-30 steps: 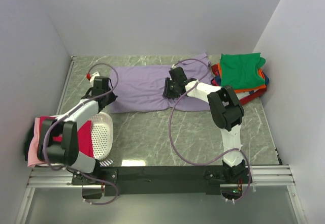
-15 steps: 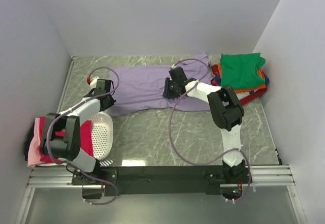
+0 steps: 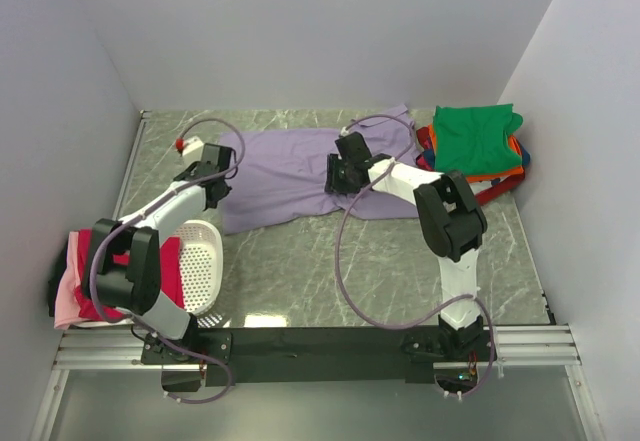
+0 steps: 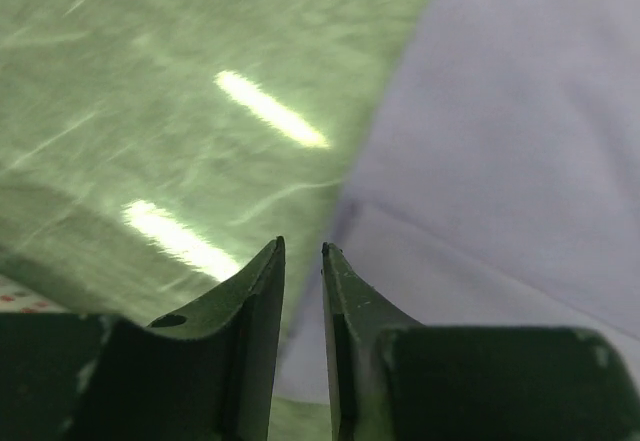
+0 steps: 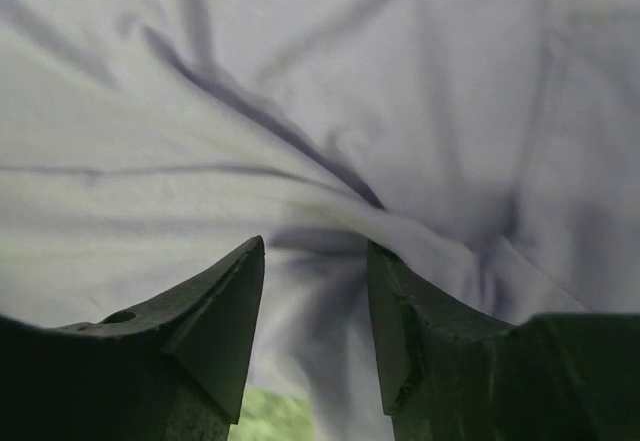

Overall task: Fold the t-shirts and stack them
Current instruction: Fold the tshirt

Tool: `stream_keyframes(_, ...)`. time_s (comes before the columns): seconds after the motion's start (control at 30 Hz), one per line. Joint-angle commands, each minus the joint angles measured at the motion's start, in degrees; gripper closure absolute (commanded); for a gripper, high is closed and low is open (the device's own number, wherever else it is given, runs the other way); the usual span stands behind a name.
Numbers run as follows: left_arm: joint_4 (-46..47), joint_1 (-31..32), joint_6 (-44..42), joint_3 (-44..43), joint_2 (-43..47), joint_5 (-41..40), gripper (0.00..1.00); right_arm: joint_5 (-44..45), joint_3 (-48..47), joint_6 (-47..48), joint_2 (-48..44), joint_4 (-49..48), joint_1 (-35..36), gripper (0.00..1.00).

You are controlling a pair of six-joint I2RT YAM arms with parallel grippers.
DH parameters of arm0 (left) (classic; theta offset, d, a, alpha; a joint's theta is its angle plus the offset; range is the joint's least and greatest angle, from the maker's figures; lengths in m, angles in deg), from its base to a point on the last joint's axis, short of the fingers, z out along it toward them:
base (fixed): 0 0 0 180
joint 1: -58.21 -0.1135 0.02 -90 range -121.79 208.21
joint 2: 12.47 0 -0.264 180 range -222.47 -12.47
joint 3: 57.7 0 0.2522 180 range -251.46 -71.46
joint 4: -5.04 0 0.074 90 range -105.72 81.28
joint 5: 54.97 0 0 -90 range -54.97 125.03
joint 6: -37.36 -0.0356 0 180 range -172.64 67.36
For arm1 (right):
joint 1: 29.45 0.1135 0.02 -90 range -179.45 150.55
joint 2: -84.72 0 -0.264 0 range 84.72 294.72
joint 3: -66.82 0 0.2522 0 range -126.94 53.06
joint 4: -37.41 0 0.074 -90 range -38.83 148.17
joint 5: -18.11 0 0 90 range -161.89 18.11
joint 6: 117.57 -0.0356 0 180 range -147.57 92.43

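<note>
Top view: the lavender shirt (image 3: 285, 171) lies spread on the table (image 3: 300, 261), spanning both my grippers. My left gripper (image 3: 208, 186) sits at its left edge, my right gripper (image 3: 338, 176) down on its middle. The stack, green shirt (image 3: 478, 139) on top, lies beyond my right jaws.

Left wrist: jaws almost together, only a slit. The hem runs just ahead and right of the tips. Whether cloth is nipped, I cannot tell.

Right wrist: jaws apart, a cloth ridge raised between them. My judgement: close fully on that ridge before lifting, and carry both sides level so the fold lands square.
</note>
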Motion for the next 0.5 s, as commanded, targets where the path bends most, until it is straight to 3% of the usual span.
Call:
stream_keyframes(0.0,-0.27,4.63,0.34,-6.07,-1.53,-2.02,0.72,4.11,1.68,2.68,-6.71,3.03,-0.52,0.45)
stream_keyframes(0.27,5.26,9.13,4.55,-5.29,-7.41,10.54,0.71,3.66,4.14,3.12,-14.27,3.02,-1.13,0.42)
stream_keyframes(0.47,5.8,8.69,4.38,-3.53,-11.9,12.48,0.71,4.11,9.5,2.6,-16.91,3.03,-4.82,0.42)
